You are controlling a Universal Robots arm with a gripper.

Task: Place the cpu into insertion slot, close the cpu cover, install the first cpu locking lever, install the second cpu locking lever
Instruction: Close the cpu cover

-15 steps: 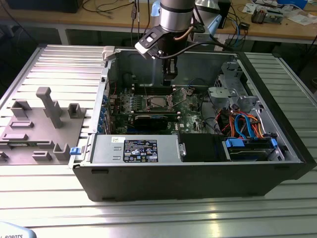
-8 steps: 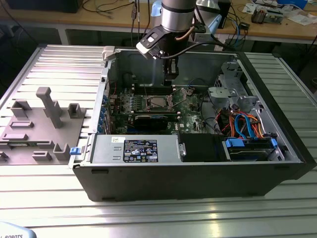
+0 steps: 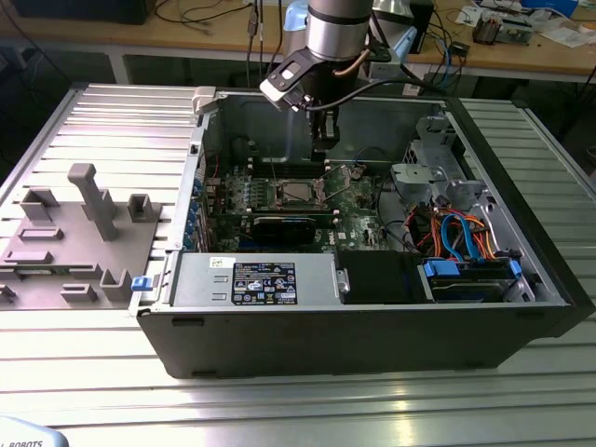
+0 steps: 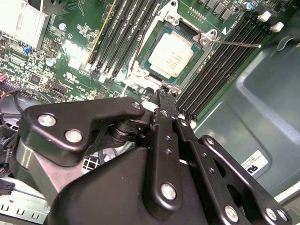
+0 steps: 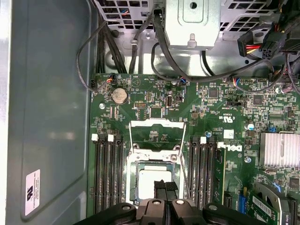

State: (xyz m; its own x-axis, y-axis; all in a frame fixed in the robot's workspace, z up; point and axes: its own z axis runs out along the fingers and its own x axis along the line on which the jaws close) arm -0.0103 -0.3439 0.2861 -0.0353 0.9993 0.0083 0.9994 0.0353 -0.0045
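1. One arm reaches down from above into an open computer case (image 3: 372,335) that lies on a ribbed metal worktop (image 3: 93,372).
2. One gripper (image 3: 323,142) hangs well above the green circuit board, over the edge of the insertion slot (image 5: 134,174).
3. Both fingers of the gripper (image 5: 165,184) are pressed together with nothing between them, and the second wrist view shows the same at the black tip (image 4: 161,90).
4. The cpu (image 5: 152,180) sits flat inside the insertion slot, its dull silver top facing up; it also shows in the second wrist view (image 4: 171,55) and in the exterior view (image 3: 293,193).
5. The gripper tip is well above the cpu; it touches neither the cpu nor the rim.
6. The cpu cover (image 5: 157,133) is swung open, lying on the far side of the slot from the gripper, with green board showing through its square cut-out.
7. A thin silvery lever (image 5: 184,168) runs along one side of the slot, between it and a bank of memory slots (image 5: 204,173); the second wrist view shows a thin silvery rod (image 4: 236,43) sticking out from a corner of the slot.
8. More memory slots (image 5: 108,173) flank the other side.
9. A coin battery (image 5: 119,95) sits beyond the open cover, and a finned heat sink (image 5: 279,150) lies further across the board.
10. At the exterior view's left, a grey fixture (image 3: 84,223) rests on the worktop, right beside the case.
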